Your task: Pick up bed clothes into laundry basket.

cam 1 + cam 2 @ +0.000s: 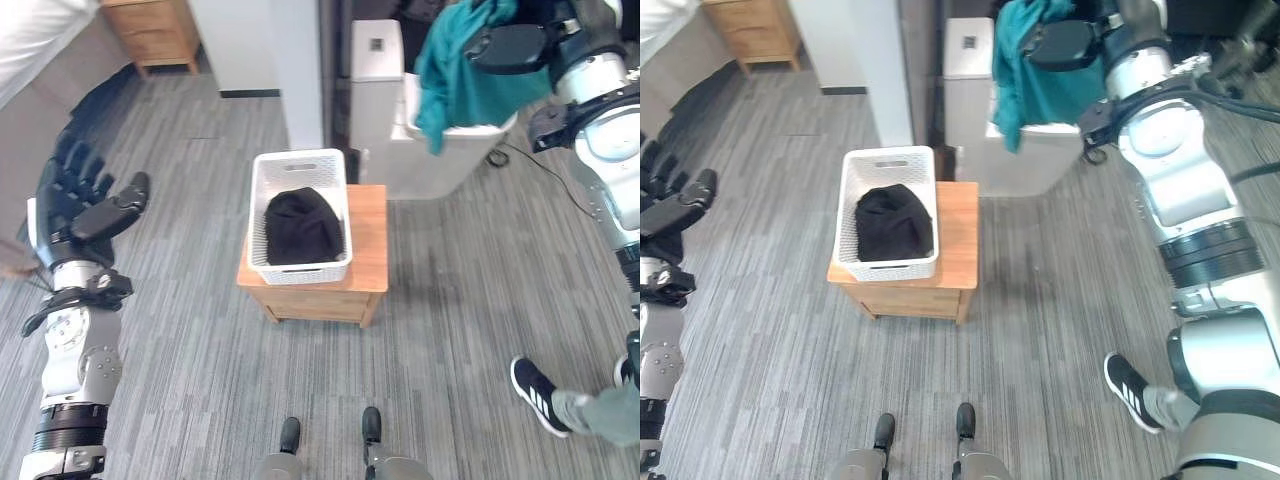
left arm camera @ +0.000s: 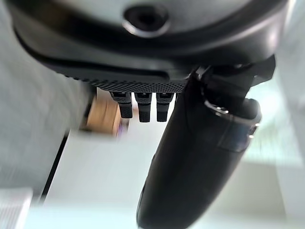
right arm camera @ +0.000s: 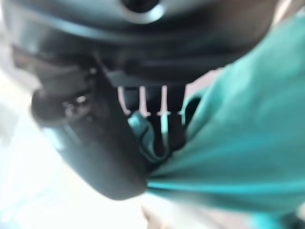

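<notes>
Nearest to me, at the right edge, a person's black shoe (image 1: 536, 392) stands on the grey striped floor (image 1: 180, 330), well clear of the work. On the left my left hand (image 1: 85, 205) hangs idle over the floor, fingers straight and spread, holding nothing; its wrist view shows the same relaxed fingers (image 2: 139, 106) and thumb. In the middle stands a small wooden table (image 1: 367, 270), and the white laundry basket (image 1: 298, 165) sits on the left part of its tabletop with a black garment (image 1: 302, 228) already lying inside. Further off and to the right, my right hand (image 1: 510, 45) is raised high and closed on a teal garment (image 1: 455, 80); in the right wrist view the cloth is bunched between thumb and fingers, so I judge the grip firm. The rest of the teal cloth hangs down from the hand in front of a white bin (image 1: 470, 135) on the floor at the far right, beside a white cabinet (image 1: 375, 70). Far left, a corner of the bed (image 1: 40, 40) and a wooden nightstand (image 1: 155, 30) show. I take the step in hand to be the carry: the garment is lifted but not yet delivered. The next move calls for swinging the right arm left and nearer until the hand is over the basket, keeping the trailing hem clear of the bin rim and the table edge, then lowering and letting the fingers go.
</notes>
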Motion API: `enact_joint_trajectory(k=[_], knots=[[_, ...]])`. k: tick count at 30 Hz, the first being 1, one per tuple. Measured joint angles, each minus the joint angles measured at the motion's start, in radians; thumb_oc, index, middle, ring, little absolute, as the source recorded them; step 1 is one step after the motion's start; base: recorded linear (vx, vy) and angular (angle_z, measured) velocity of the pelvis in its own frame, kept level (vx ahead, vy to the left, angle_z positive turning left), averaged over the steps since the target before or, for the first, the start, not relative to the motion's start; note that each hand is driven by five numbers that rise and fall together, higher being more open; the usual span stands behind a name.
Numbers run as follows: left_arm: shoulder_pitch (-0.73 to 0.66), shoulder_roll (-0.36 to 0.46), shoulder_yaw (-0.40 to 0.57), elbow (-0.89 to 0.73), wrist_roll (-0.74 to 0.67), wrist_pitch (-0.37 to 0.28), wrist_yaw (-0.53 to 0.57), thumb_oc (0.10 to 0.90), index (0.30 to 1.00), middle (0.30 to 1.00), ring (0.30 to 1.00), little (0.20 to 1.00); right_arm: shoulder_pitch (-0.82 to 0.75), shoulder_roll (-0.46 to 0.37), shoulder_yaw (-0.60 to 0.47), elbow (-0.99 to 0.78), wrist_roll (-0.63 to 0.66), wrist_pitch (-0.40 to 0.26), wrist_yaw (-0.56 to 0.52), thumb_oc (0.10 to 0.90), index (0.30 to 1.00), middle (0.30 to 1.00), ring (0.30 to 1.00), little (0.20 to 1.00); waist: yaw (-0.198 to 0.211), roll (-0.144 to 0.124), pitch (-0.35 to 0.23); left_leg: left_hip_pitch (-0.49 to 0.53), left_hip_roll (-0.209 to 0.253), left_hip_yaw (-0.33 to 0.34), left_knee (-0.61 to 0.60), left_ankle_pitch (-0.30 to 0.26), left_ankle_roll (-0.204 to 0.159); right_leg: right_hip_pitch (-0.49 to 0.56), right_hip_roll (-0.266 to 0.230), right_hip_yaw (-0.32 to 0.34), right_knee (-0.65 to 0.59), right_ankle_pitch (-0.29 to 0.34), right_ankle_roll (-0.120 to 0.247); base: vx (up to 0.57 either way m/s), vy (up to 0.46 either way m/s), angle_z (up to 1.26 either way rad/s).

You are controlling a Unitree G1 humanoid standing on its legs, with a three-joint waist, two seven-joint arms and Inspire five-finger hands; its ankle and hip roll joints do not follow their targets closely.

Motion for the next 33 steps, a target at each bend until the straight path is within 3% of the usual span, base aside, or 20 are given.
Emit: enact_joint_trajectory(k=[3,6,8,9,13,18,24,27,33], knots=[[0.033,-0.026,-0.014,0.001,0.001,-0.002,-0.001,0.8,0.9,0.9,0.9,0.9,-0.054,0.149,0.046,0.067,-0.06,0.011,0.009,0.4,0.3,0.3,0.3,0.3,0.053,-0.02,-0.013,-0.002,-0.01,-0.024,0.0,0.0,0.0,0.014,-0.009,-0.025,0.0,-0.011,0.011,0.01,0.012,0.24],[0.108,-0.136,-0.016,-0.021,-0.001,-0.004,-0.003,0.8,0.9,0.9,0.9,0.9,-0.096,0.273,0.085,0.121,-0.128,0.044,0.01,0.4,0.3,0.3,0.3,0.3,0.074,-0.036,-0.024,0.001,-0.02,-0.032,0.0,0.0,0.0,0.022,-0.019,-0.032,0.0,-0.016,0.017,0.0,0.011,0.11],[0.149,-0.176,-0.043,-0.015,-0.01,0.005,-0.005,0.8,0.9,0.9,0.9,0.9,-0.096,0.3,0.094,0.116,-0.149,0.044,0.017,0.4,0.3,0.3,0.3,0.3,0.079,-0.042,-0.026,-0.004,-0.024,-0.048,0.0,0.0,0.0,0.025,-0.024,-0.043,0.0,-0.018,0.021,0.0,0.019,0.24],[0.182,-0.188,-0.074,-0.005,-0.028,0.013,-0.007,0.8,0.9,0.9,0.9,0.9,-0.097,0.3,0.108,0.115,-0.183,0.049,0.029,0.4,0.3,0.3,0.3,0.3,0.098,-0.049,-0.03,-0.007,-0.028,-0.054,0.0,0.001,0.002,0.025,-0.032,-0.045,0.0,-0.021,0.025,-0.01,0.021,0.21],[0.26,-0.248,-0.079,-0.005,-0.089,0.014,-0.017,0.8,0.9,0.9,0.9,0.9,-0.097,0.304,0.128,0.117,-0.248,0.063,0.03,0.4,0.3,0.3,0.3,0.3,0.116,-0.055,-0.033,-0.01,-0.038,-0.063,0.0,0.002,0.004,0.027,-0.038,-0.053,-0.006,-0.025,0.03,-0.01,0.008,0.08],[0.281,-0.288,-0.081,0.081,-0.13,0.013,-0.031,0.8,0.9,0.9,0.9,0.9,-0.097,0.303,0.146,0.117,-0.332,0.083,0.031,0.4,0.3,0.3,0.3,0.3,0.119,-0.054,-0.035,-0.015,-0.042,-0.069,0.0,0.006,0.01,0.024,-0.041,-0.056,-0.006,-0.025,0.03,-0.01,0.012,0.03],[0.305,-0.37,-0.088,0.57,-0.209,0.077,-0.062,0.8,0.9,0.9,0.9,0.9,-0.105,0.288,0.215,0.127,-0.444,0.117,0.053,0.4,0.3,0.3,0.3,0.3,0.098,-0.056,-0.049,-0.041,-0.042,-0.067,0.0,0.008,0.013,-0.004,-0.042,-0.052,-0.001,-0.023,0.028,0.01,0.008,-0.02],[0.331,-0.414,-0.032,0.699,-0.24,0.097,-0.036,0.8,0.9,0.9,0.9,0.9,-0.108,0.271,0.246,0.185,-0.479,0.119,0.057,0.4,0.3,0.3,0.3,0.3,0.097,-0.056,-0.049,-0.042,-0.039,-0.065,0.0,0.008,0.014,-0.006,-0.041,-0.051,-0.005,-0.023,0.027,0.01,0.005,-0.02],[0.342,-0.424,-0.03,0.819,-0.237,0.103,-0.049,0.8,0.9,0.9,0.9,0.9,-0.131,0.271,0.311,0.275,-0.538,0.117,0.078,0.4,0.3,0.3,0.3,0.3,0.099,-0.054,-0.052,-0.059,-0.038,-0.05,0.0,0.01,0.016,-0.031,-0.039,-0.036,-0.007,-0.019,0.023,-0.03,0.009,-0.07]])
